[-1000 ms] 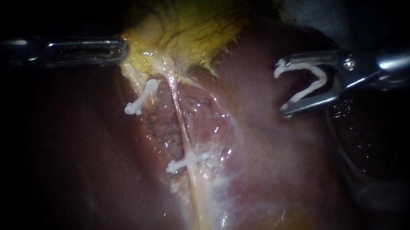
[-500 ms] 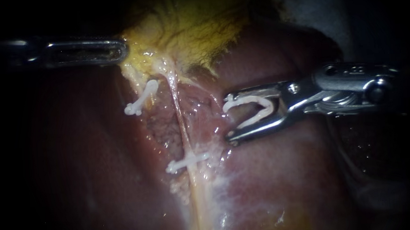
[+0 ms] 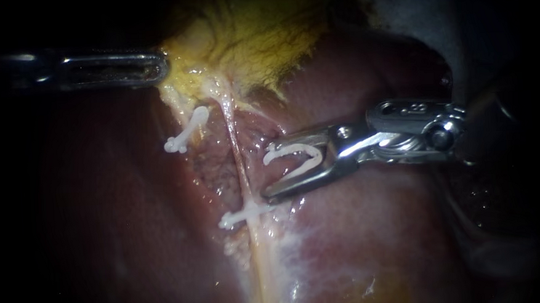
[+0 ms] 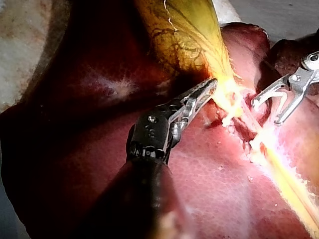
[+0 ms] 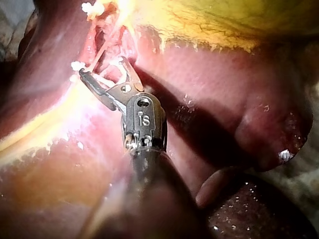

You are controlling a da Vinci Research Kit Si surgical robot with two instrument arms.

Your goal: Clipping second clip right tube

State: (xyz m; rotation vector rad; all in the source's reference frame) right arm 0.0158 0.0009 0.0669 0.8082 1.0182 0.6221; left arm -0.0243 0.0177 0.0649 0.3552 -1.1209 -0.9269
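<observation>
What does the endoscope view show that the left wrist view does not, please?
Endoscope only: two closed clips, the upper clip and the lower clip crossing the thin tube. Left wrist only: the wrist joint and dark shaft of the left instrument. Both: that instrument holding the gallbladder at its edge, and the right instrument with its open clip.

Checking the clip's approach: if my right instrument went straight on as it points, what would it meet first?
Probably the right tube, ahead of the right instrument and its loaded clip, above the clip already on it; depth unclear.
</observation>
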